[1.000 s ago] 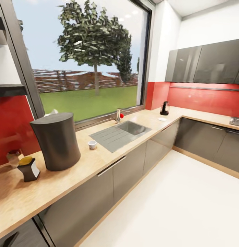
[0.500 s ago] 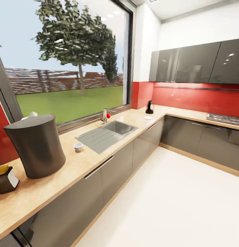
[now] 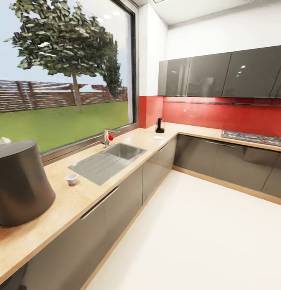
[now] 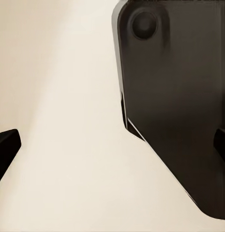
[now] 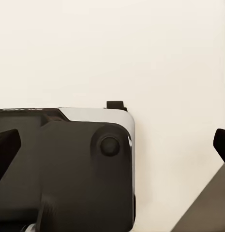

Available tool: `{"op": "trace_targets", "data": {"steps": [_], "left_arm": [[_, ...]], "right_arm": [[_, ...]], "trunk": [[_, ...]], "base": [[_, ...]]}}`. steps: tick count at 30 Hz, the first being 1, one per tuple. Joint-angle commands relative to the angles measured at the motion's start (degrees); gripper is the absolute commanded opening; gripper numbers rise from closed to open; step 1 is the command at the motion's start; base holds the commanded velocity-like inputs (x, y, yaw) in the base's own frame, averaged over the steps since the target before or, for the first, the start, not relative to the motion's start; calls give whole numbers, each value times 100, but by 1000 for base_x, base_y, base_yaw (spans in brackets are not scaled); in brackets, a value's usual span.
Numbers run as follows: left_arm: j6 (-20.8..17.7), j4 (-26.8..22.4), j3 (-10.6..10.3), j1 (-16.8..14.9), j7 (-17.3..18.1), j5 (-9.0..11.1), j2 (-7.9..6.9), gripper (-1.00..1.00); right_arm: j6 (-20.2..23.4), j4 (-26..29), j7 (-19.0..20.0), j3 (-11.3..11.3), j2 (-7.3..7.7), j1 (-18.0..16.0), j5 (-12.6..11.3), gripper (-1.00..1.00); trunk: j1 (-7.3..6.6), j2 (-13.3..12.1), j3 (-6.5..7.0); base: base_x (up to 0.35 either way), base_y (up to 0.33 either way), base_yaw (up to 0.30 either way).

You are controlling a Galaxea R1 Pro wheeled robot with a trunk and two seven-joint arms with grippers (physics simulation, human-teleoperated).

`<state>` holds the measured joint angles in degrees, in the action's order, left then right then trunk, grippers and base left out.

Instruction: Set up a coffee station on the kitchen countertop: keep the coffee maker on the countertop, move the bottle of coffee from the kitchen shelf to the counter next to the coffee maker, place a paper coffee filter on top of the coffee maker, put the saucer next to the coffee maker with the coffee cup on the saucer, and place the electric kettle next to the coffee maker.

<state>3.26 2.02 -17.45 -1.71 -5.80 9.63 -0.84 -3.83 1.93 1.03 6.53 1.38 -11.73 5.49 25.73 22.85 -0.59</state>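
two grippers ride low as you drive: in the left wrist view the left gripper (image 4: pixel 112 145) has its fingertips spread to the picture's edges with nothing between them, and the right gripper (image 5: pixel 112 145) in the right wrist view is spread just as wide and empty, both over pale floor (image 3: pixel 205 241) and the robot's dark base (image 4: pixel 175 96).

from the head view, the coffee maker (image 3: pixel 17 181), the big dark tapered body, stands on the desk (image 3: pixel 59 201) at your near left. the coffee cup (image 3: pixel 71 179) sits alone on the desk between the coffee maker and the sink (image 3: pixel 125 151). the electric kettle (image 3: pixel 159 125) is well apart at the far corner under the wall cabinets, with the small white saucer (image 3: pixel 158 137) just beside it.

my read is that you are travelling toward that far corner to fetch the kettle or saucer. do it well this way: roll parallel to the desk edge, stop square to the corner, and keep both arms tucked until the base is at rest. for the kettle, i'd take the handle with the gripper fully spread and lift straight up. the saucer lies flat, so expect to pinch its rim from the side.
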Motion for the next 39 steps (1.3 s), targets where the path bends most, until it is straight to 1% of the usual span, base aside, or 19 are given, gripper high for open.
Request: {"op": "trace_targets", "data": {"steps": [1, 8, 12, 16, 28, 39], "left_arm": [[34, 19, -49, -6, -5, 56, 7, 100], [34, 9, -29, -7, -9, 79, 22, 100], [34, 9, -15, -10, -9, 110, 16, 100], [34, 8, -23, -9, -9, 100, 21, 100], [32, 8, -14, -7, -9, 122, 23, 100], [37, 0, -4, -8, -9, 127, 15, 100]], "right_arm": [[-20, -8, 11, 49, -1, -5, 57, 100], [-21, -8, 11, 64, 0, -5, 57, 100], [-24, -8, 11, 109, 3, -5, 51, 100], [-22, -8, 11, 125, 3, -5, 55, 100], [-21, -8, 3, 129, 3, -5, 57, 100], [-21, -8, 3, 129, -1, -5, 57, 100]], "trunk": [[6, 7, -6], [6, 7, -6], [6, 7, -6], [6, 7, -6], [6, 7, -6], [6, 7, -18]], "base": [[323, -14, -268], [333, -95, -268], [337, -126, -268], [331, -142, -268], [295, -198, -268], [319, -125, -267]]}}
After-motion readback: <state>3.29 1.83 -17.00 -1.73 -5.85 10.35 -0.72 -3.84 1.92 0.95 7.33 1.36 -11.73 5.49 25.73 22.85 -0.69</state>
